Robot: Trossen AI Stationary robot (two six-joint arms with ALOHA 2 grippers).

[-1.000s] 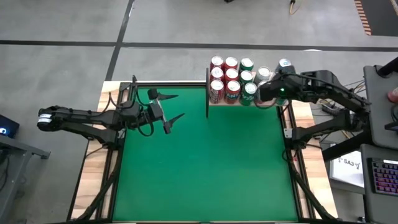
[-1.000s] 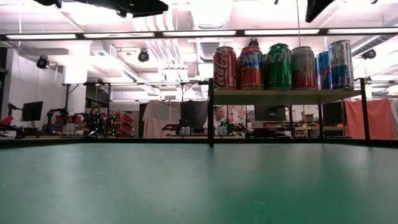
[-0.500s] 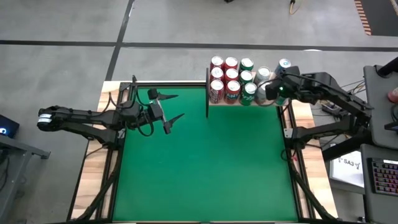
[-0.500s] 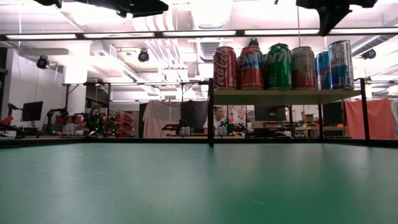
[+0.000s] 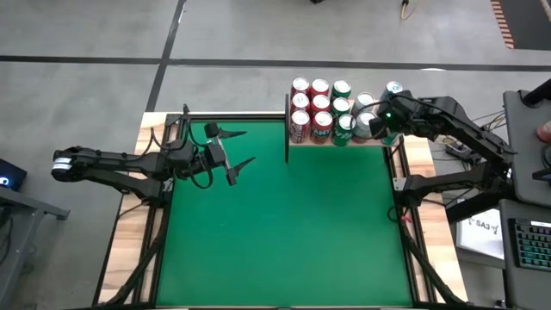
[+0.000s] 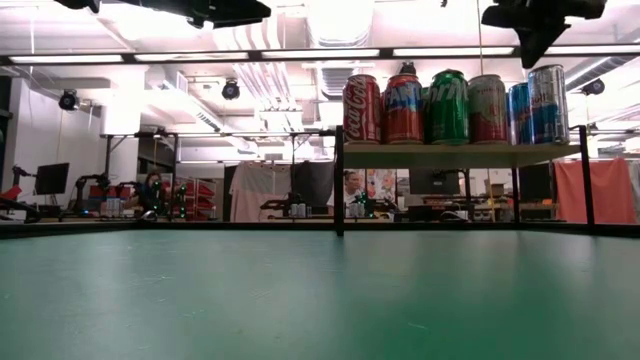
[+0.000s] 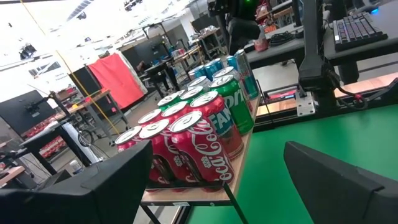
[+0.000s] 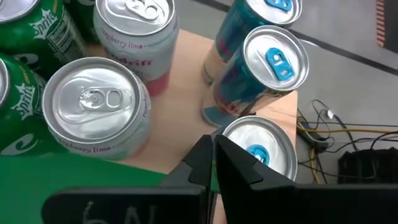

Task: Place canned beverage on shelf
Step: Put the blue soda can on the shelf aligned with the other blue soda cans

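The shelf, a small light-wood board on black posts, stands at the table's far edge. Several canned beverages stand upright on it in rows: red, green, silver-topped and slim blue ones. My right gripper is shut and empty. It points steeply down above the shelf's right end, between a silver-topped can and the blue cans. In the low view it hangs just above the can tops. My left gripper waits open and level above the table's left half, facing the shelf.
The green tabletop lies bare in front of the shelf. The shelf's black corner post stands between my left gripper and the cans. Off the right edge are cables, a keyboard and a reddish cup.
My right gripper has swung a little toward the shelf's right end and come down closer to the can tops, rolling as it went. That uncovers a silver-topped can in the near row. It has stayed shut. The cans have not moved.
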